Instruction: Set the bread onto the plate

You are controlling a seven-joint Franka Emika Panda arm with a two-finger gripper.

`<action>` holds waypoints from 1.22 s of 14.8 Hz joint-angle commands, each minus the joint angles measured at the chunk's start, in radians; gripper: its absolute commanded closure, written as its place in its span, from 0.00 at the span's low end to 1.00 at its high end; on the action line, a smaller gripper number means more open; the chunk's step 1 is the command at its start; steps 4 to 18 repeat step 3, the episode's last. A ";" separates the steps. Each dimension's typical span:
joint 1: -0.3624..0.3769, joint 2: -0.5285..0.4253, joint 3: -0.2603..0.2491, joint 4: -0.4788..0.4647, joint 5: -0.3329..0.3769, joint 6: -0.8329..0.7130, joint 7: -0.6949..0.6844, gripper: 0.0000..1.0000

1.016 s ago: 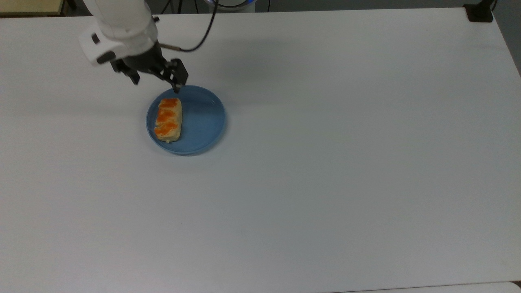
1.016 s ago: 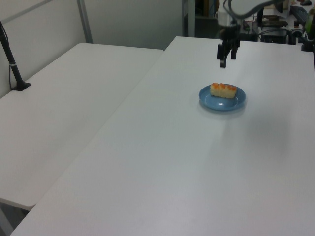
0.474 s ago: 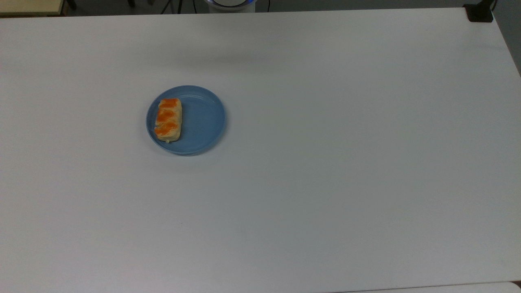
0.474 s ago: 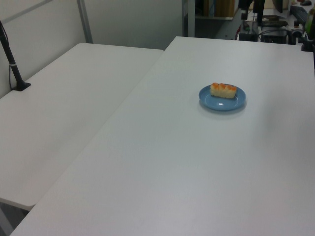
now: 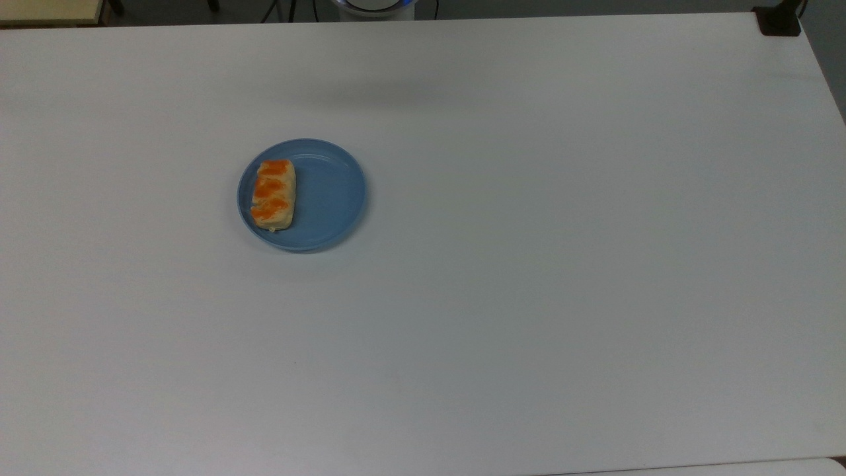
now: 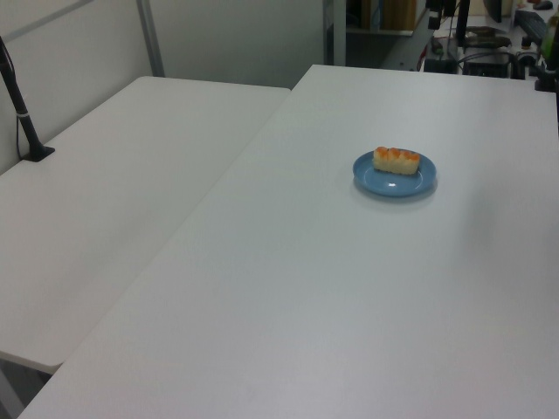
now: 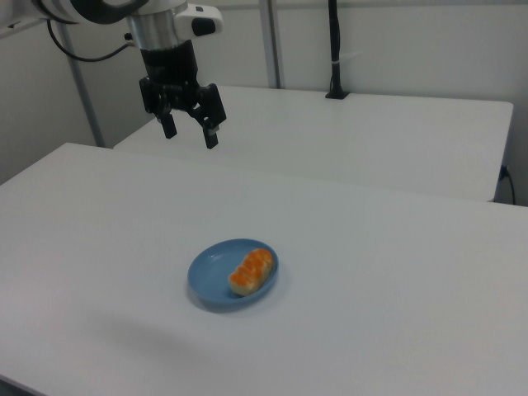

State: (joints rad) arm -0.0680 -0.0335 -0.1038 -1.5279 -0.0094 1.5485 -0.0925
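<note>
High above the white table (image 7: 396,272), in the right view, the gripper (image 7: 189,134) hangs with its two black fingers (image 7: 211,137) spread apart and nothing between them. The fingers point down and touch nothing. Below them, and well apart toward the right view's lower right, sits the blue plate (image 7: 208,272), a round shallow dish with a raised rim. The bread (image 7: 251,271) lies in it, a pale-yellow bun with orange glazed patches on top, resting on the side of the plate away from the fingers in the right view, with one end near the rim.

In the top view the bread (image 5: 273,194) lies lengthwise along the plate's (image 5: 330,198) left half, the rest of the dish bare. In the left view the bread (image 6: 396,160) sits toward the far edge of the plate (image 6: 393,183).

Behind the fingers a second white table (image 7: 396,132) stands, with a black post (image 7: 334,49) rising from its far edge. No writing or label can be read on anything.
</note>
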 commanded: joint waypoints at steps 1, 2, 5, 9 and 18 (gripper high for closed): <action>0.023 -0.016 -0.027 -0.041 -0.003 0.060 -0.079 0.00; 0.027 -0.016 -0.027 -0.046 -0.004 0.064 -0.081 0.00; 0.027 -0.016 -0.027 -0.044 -0.006 0.064 -0.082 0.00; 0.027 -0.016 -0.027 -0.044 -0.006 0.064 -0.082 0.00; 0.027 -0.016 -0.027 -0.044 -0.006 0.064 -0.082 0.00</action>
